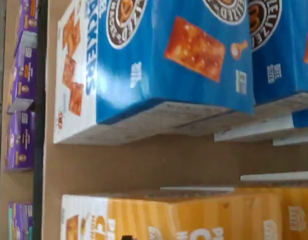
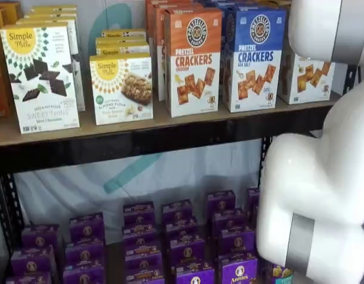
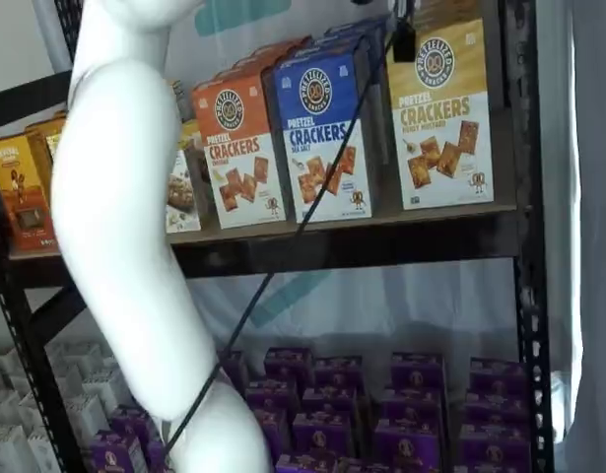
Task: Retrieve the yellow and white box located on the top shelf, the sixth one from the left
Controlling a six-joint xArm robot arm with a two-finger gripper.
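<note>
The yellow box [image 3: 441, 113] stands upright on the top shelf [image 3: 362, 241], just right of the blue box [image 3: 320, 133]. The tool itself is partly in view, seemingly above the boxes; its jaws are spread wide, holding nothing.

white arm [image 3: 125, 246] is rising in a bent column up past the frame top in a shelf view; its bulky elbow joint [image 2: 315, 195] is filling the side of a shelf view. fingers are showing at the top edge of a shelf view, jaws standing at widest.
</note>
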